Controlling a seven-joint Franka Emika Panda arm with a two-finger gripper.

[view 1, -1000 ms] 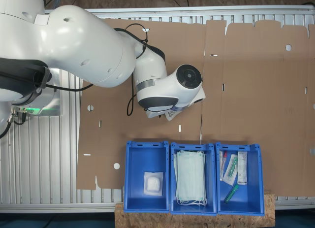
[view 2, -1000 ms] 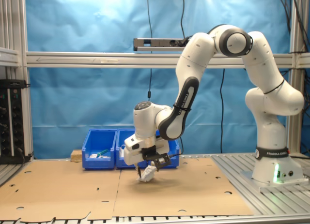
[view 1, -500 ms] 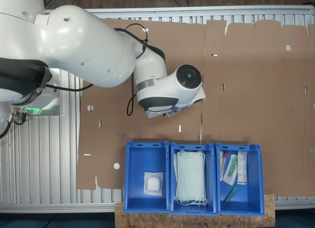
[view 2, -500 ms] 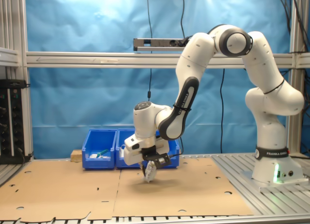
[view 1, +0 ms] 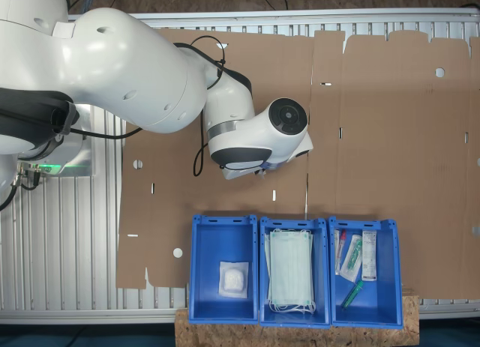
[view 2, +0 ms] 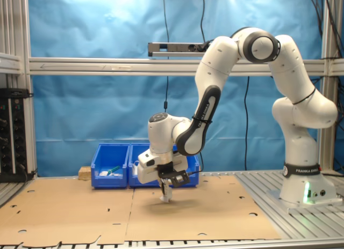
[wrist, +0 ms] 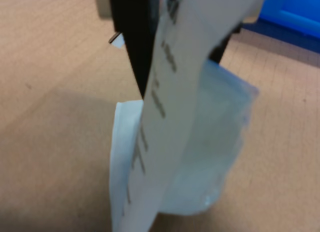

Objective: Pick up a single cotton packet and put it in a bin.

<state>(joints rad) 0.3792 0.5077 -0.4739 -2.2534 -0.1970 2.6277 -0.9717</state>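
In the wrist view the cotton packet (wrist: 170, 122) is a flat white packet with dark printed lines. It hangs edge-on between the black fingers (wrist: 132, 41) of my gripper (wrist: 175, 46), which is shut on its upper part. In the second exterior view the gripper (view 2: 165, 187) holds the cotton packet (view 2: 166, 195) just above the brown cardboard (view 2: 204, 217). In the first exterior view the wrist (view 1: 259, 137) covers the packet. Three blue bins (view 1: 223, 221) stand in a row near the first exterior view's bottom edge.
One bin holds a puffy white packet (view 1: 233, 278), the middle bin (view 1: 293, 222) a stack of pale green masks (view 1: 291, 268), and the third bin (view 1: 391, 272) assorted small wrapped items. The cardboard sheet (view 1: 390, 122) covers the table. The arm's base (view 2: 301, 190) stands on the metal frame.
The packet has turned from a drooping, spread shape to hanging narrow under the gripper. In the first exterior view it slipped under the wrist.
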